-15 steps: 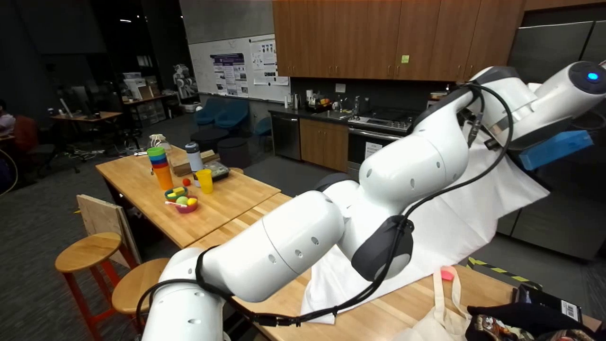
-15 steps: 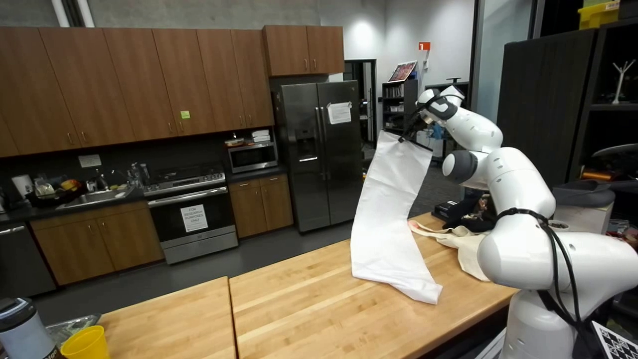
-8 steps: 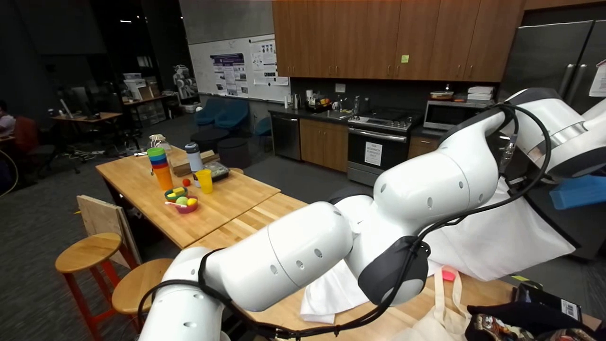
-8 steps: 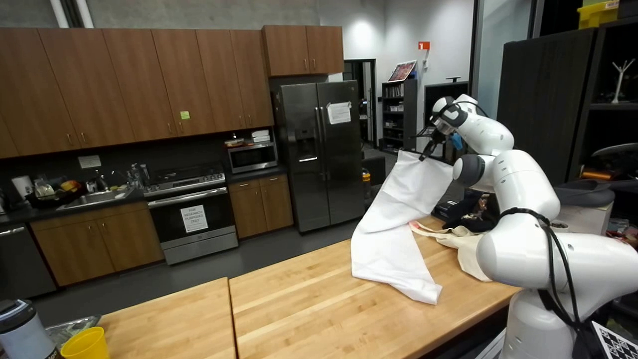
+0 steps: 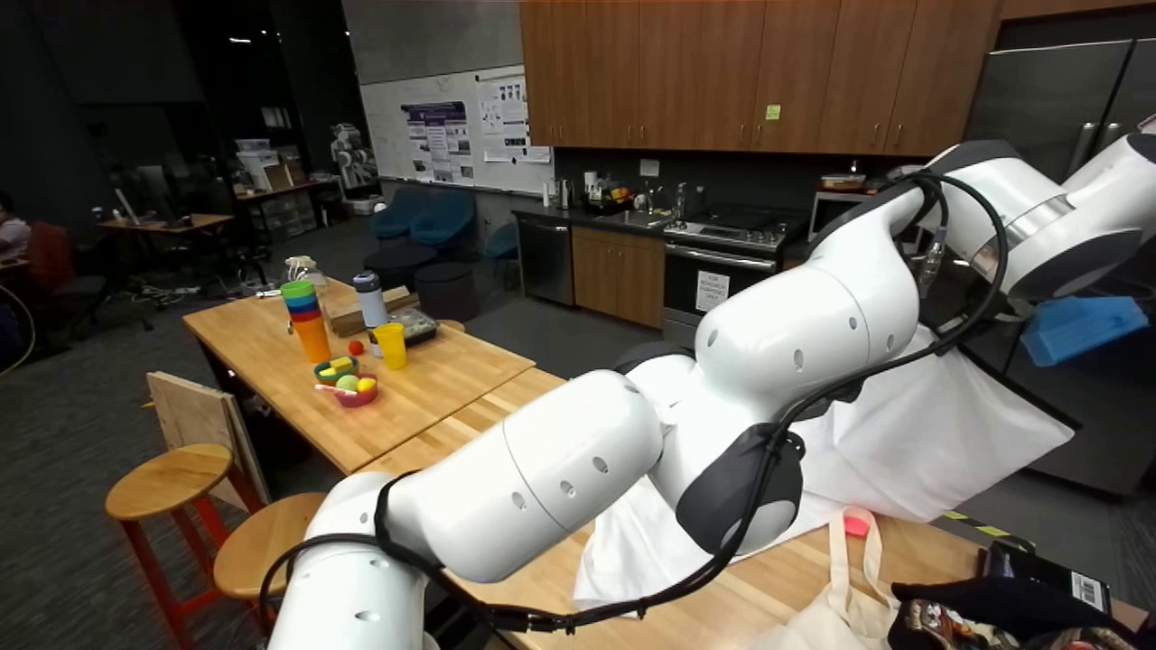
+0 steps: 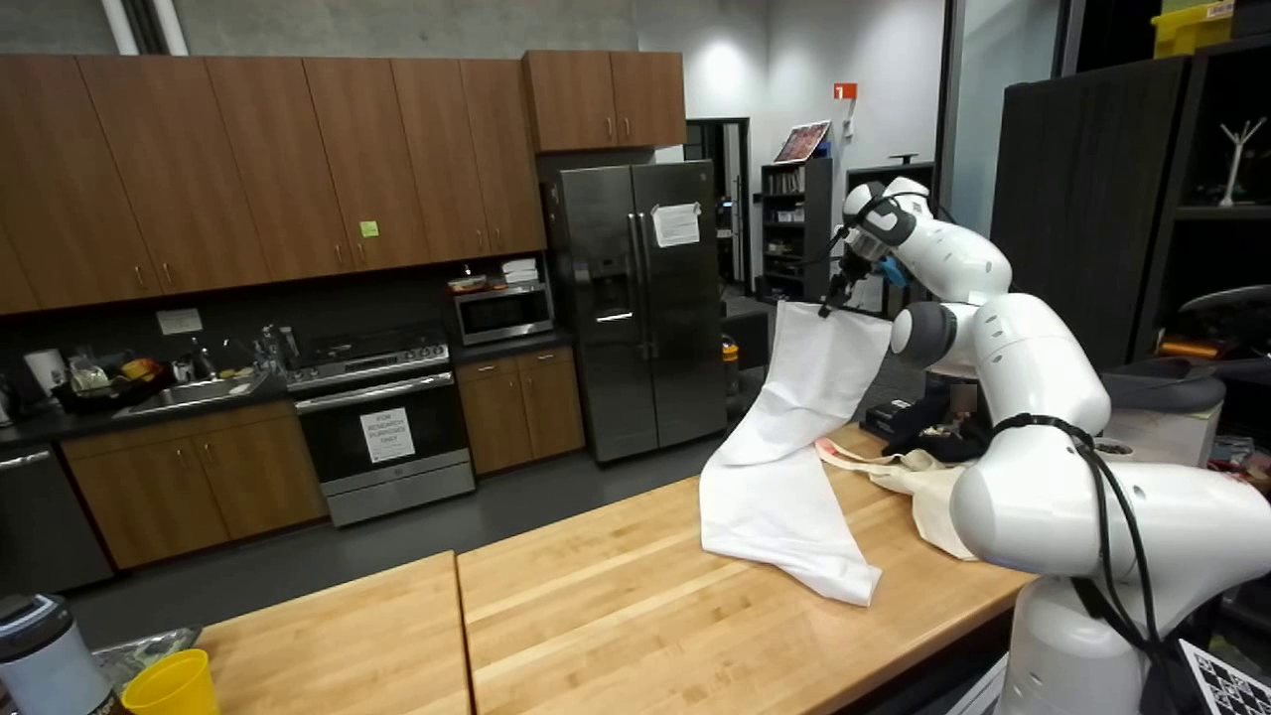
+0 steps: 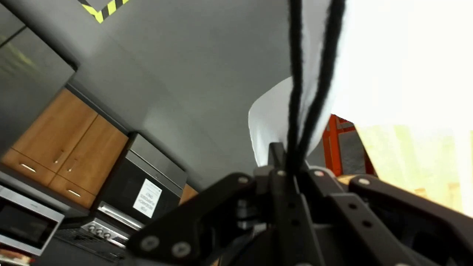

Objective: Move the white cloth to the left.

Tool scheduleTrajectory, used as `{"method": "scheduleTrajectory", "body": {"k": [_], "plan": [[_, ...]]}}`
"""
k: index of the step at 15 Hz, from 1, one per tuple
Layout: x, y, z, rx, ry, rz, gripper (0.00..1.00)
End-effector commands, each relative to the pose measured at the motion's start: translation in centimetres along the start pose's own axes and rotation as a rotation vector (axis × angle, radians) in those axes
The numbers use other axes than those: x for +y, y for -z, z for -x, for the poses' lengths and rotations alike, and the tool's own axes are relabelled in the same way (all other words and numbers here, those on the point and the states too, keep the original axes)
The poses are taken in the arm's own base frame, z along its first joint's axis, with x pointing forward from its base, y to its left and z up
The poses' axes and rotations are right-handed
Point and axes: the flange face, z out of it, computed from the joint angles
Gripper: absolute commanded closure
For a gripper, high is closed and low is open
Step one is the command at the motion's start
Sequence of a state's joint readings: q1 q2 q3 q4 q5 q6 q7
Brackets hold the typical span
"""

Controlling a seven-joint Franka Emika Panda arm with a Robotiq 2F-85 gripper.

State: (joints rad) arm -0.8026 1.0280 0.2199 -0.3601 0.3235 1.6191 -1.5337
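Observation:
The white cloth [image 6: 829,357] has a dark-edged upper end and hangs from my gripper [image 6: 825,311]. Its lower end lies wrinkled on the wooden table [image 6: 616,596]. In an exterior view the cloth [image 5: 948,433] is partly behind the arm, and the gripper's fingers are hidden there. In the wrist view my gripper [image 7: 290,157] is shut on the dark edge, with the cloth [image 7: 271,118] hanging down beyond the fingertips. The raised end is past the table's far right part, beside the tote bag.
A cream tote bag [image 6: 928,487] lies on the table right of the cloth. Dark items [image 6: 933,427] sit at the table's right end. A yellow cup [image 5: 391,345], bowls of toy food [image 5: 355,388] and stacked cups [image 5: 307,320] stand on the adjoining table.
In an exterior view, my gripper and the cloth's held end first go down and right, then shift slightly back left. The cloth now sags more; its lower end stays in place on the table.

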Motion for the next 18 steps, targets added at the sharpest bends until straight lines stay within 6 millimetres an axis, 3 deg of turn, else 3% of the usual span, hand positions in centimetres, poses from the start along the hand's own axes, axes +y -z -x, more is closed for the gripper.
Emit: {"method": "scheduleTrajectory", "body": {"k": [1,6,10,18], "plan": [[-0.8,1.6,-2.8,0.012,0.176,-0.028,0.99],[-1.8,2.3,-5.5,0.063,0.408,-0.065,0.99],[-2.4,2.9,-6.4,0.139,0.614,-0.083,0.99],[-4.9,3.3,-5.7,0.291,1.006,-0.211,0.99]]}}
